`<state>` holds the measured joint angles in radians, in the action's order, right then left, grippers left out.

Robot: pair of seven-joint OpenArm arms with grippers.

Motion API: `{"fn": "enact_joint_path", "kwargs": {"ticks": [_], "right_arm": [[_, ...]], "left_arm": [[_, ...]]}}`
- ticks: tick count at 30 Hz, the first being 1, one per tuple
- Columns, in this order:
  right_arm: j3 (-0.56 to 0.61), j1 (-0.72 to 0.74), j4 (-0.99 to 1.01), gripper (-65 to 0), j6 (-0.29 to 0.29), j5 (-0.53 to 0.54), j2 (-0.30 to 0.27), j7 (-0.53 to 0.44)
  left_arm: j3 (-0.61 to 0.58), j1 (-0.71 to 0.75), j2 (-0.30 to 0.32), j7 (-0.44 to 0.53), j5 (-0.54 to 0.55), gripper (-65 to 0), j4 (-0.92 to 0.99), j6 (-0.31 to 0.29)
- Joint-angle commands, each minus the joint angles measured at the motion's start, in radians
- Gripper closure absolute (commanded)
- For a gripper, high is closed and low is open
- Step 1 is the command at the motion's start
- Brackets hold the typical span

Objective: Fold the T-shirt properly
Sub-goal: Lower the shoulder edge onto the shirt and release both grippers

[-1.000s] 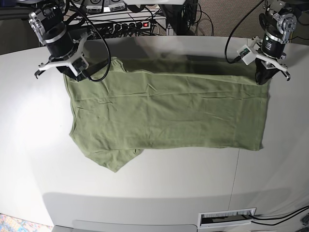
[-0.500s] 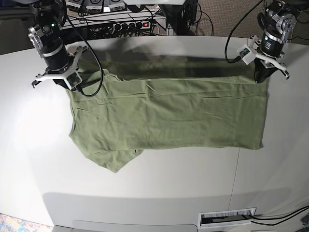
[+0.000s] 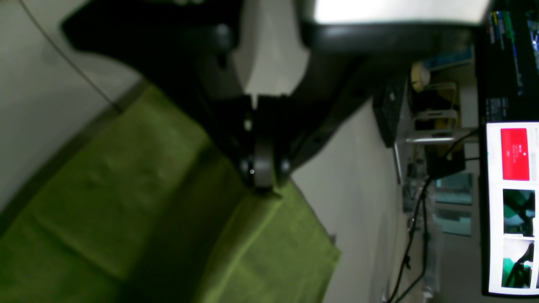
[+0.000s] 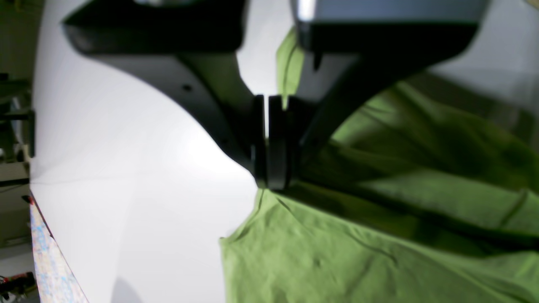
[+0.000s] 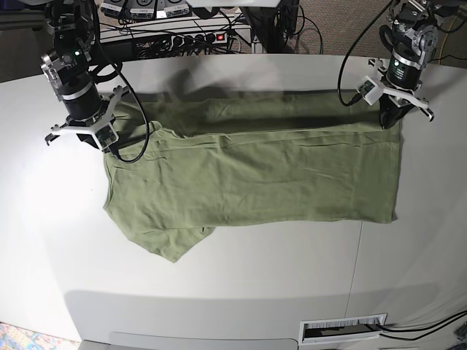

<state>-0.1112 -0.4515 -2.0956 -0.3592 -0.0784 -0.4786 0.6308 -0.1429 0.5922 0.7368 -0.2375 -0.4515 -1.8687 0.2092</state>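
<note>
Both grippers are pinching the T-shirt's [image 5: 248,175] far edge, left gripper [image 5: 390,120] at the hem corner, right gripper [image 5: 104,143] near the shoulder, and they are lowering that edge over the rest of the shirt, making the lengthwise fold.

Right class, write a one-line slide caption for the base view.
Both grippers, left and right, pinch the far edge of the green T-shirt spread on the white table.
</note>
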Motion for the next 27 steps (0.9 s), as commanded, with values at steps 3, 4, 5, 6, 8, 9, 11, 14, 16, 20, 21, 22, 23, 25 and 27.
{"fn": "enact_joint_path", "kwargs": {"ticks": [3, 4, 5, 6, 8, 9, 11, 14, 16, 20, 21, 22, 23, 25, 27], "right_arm": [[-0.008, 0.003, -0.015, 0.0, 0.014, 0.000, -0.011, -0.017], [-0.008, 0.003, -0.015, 0.0, 0.014, 0.000, -0.011, -0.016], [-0.008, 0.003, -0.015, 0.0, 0.014, 0.000, -0.011, -0.014], [-0.008, 0.003, -0.015, 0.0, 0.015, 0.000, -0.011, -0.014], [-0.008, 0.003, -0.015, 0.0, 0.014, -0.004, -0.011, -0.013], [-0.008, 0.003, -0.015, 0.0, 0.014, -0.009, -0.011, -0.013], [-0.008, 0.003, -0.015, -0.7, 0.014, -0.027, -0.011, -0.013], [-0.008, 0.003, -0.015, -14.3, 0.015, -0.035, -0.011, -0.013], [-0.008, 0.003, -0.015, -16.3, 0.015, -0.035, -0.011, -0.014], [-0.008, 0.003, -0.015, -16.3, 0.016, -0.035, -0.011, -0.014], [-0.008, 0.003, -0.015, -16.3, 0.016, -0.035, -0.011, -0.014], [-0.008, 0.003, -0.015, -16.3, 0.016, -0.035, -0.011, -0.014], [-0.008, 0.003, -0.015, -16.2, 0.016, -0.035, -0.011, -0.014], [-0.008, 0.003, -0.015, -16.2, 0.016, -0.034, -0.011, -0.012], [-0.008, 0.003, -0.015, -14.2, 0.015, -0.034, -0.011, -0.007]], "left_arm": [[0.008, 0.000, 0.014, 0.015, 0.013, 0.0, -0.013, 0.019], [0.008, 0.000, 0.014, 0.019, 0.025, 0.0, -0.013, 0.019], [0.008, 0.000, 0.014, 0.022, 0.033, 0.0, -0.013, 0.019], [0.008, -0.001, 0.014, 0.022, 0.038, 0.0, -0.013, 0.019], [0.008, -0.006, 0.014, 0.021, 0.043, 0.0, -0.013, 0.019], [0.008, -0.009, 0.014, 0.021, 0.049, 0.0, -0.013, 0.019], [0.008, -0.011, 0.014, 0.021, 0.060, -5.3, -0.013, 0.019], [0.008, -0.011, 0.014, 0.021, 0.060, -19.2, -0.013, 0.019], [0.008, -0.011, 0.014, 0.021, 0.060, -20.9, -0.013, 0.019], [0.008, -0.011, 0.014, 0.021, 0.060, -20.9, -0.013, 0.019], [0.008, -0.011, 0.014, 0.021, 0.060, -20.9, -0.013, 0.019], [0.008, -0.011, 0.014, 0.021, 0.060, -20.9, -0.013, 0.019], [0.008, -0.011, 0.014, 0.021, 0.060, -20.8, -0.013, 0.019], [0.008, -0.011, 0.014, 0.022, 0.060, -20.4, -0.013, 0.019], [0.008, -0.013, 0.014, 0.034, 0.060, -16.4, -0.013, 0.018]]}}
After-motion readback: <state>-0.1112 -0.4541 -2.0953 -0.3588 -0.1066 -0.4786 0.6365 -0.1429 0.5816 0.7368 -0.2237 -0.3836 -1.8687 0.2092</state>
